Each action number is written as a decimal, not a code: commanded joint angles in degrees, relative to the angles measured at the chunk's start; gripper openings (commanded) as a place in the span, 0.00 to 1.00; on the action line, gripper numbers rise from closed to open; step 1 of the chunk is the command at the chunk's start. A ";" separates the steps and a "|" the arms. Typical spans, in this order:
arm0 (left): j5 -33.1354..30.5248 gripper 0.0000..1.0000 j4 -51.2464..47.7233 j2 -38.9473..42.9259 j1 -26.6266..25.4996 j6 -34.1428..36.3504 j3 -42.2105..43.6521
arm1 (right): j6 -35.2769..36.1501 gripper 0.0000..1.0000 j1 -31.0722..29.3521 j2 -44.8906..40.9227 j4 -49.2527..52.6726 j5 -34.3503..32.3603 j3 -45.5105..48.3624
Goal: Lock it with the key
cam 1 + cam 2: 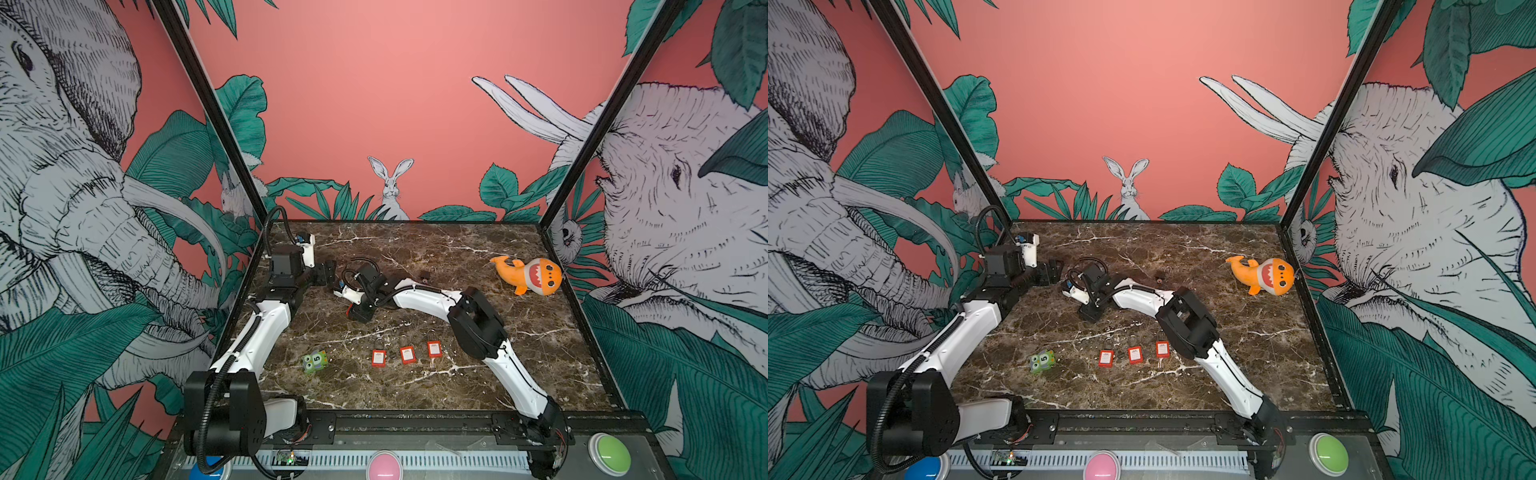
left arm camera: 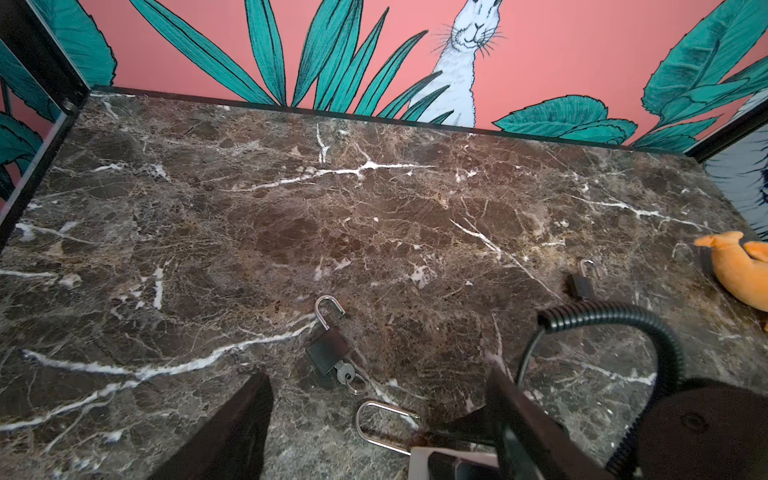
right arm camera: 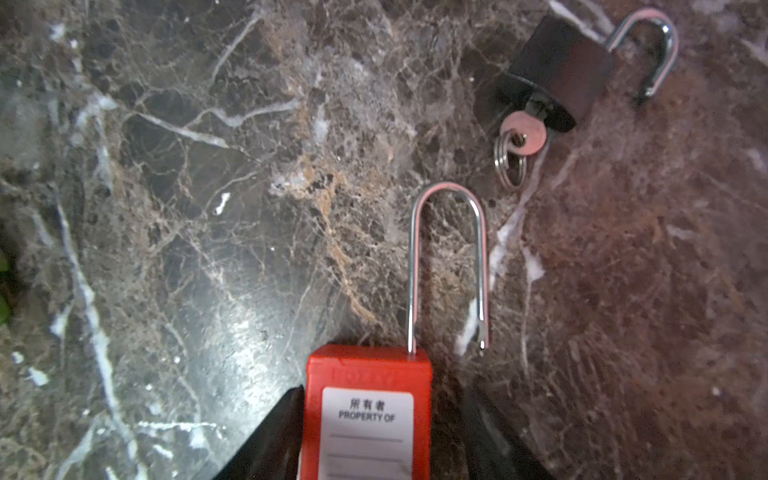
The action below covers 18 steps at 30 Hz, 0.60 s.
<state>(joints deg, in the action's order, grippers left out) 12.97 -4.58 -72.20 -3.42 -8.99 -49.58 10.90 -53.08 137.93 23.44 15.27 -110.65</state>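
Note:
A red padlock (image 3: 368, 415) with a white label lies between the jaws of my right gripper (image 3: 384, 390). One finger touches its side and the other stands a little off. Its long shackle (image 3: 449, 257) is open at one end. Just beyond lies a black padlock (image 3: 557, 70) with its shackle open and a silver key (image 3: 523, 133) on a ring in its keyhole. My left gripper (image 2: 378, 378) is open above the marble. The black padlock (image 2: 328, 349), its key (image 2: 345, 371) and the red lock's shackle (image 2: 386, 428) lie just ahead of its fingers. The right gripper (image 1: 337, 291) hides both locks in both top views.
Three red padlocks (image 1: 407, 355) lie in a row near the front, beside a green toy (image 1: 315, 360). A second small black padlock (image 1: 426, 274) lies behind the right arm. An orange shark plush (image 1: 532, 276) sits at the back right. Walls close in the marble table (image 1: 498, 374).

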 commanded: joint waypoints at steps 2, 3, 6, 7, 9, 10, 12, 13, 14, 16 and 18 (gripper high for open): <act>1.01 0.80 -1.48 1.78 0.26 0.98 -1.13 | 0.95 0.49 -0.45 0.23 0.22 -0.94 0.34; 1.05 0.80 -1.49 1.94 0.27 1.13 -0.99 | 1.12 0.47 -0.60 -0.46 -0.51 -1.06 1.21; 1.02 0.79 -1.40 2.47 0.30 1.42 -0.79 | 1.54 0.41 -0.62 -3.05 -3.76 -0.87 4.90; 0.94 0.79 -1.31 2.59 0.27 1.44 -0.73 | 1.71 0.38 -0.63 -4.17 -5.32 -0.87 6.24; 1.18 0.78 -0.82 2.70 0.26 1.78 -0.68 | 2.31 0.35 -0.62 -6.21 -7.19 -1.08 8.57; 1.46 0.78 -0.54 2.87 0.26 1.79 -0.68 | 3.06 0.33 -0.62 -7.38 -8.03 -1.13 9.55; 2.53 0.75 0.48 3.13 0.26 2.11 -0.44 | 4.55 0.32 -0.42 -10.00 -8.79 -1.61 11.44; 3.65 0.74 1.36 3.35 0.30 2.51 -0.35 | 5.34 0.31 -0.12 -11.54 -9.12 -1.56 12.64; 4.99 0.72 2.11 3.58 0.26 3.03 -0.24 | 5.80 0.30 0.28 -13.17 -9.57 -1.12 14.07; 8.59 0.70 3.40 4.17 0.32 5.06 0.07 | 6.15 0.28 1.96 -16.99 -11.03 1.10 17.71; 12.24 0.69 5.32 4.58 0.21 7.51 0.78 | 6.29 0.27 4.25 -20.95 -12.13 4.86 21.27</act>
<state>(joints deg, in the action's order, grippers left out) 18.72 -3.09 -70.11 -3.42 -4.97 -49.54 15.49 -51.77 123.83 15.99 15.88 -91.48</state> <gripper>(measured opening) 0.695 0.381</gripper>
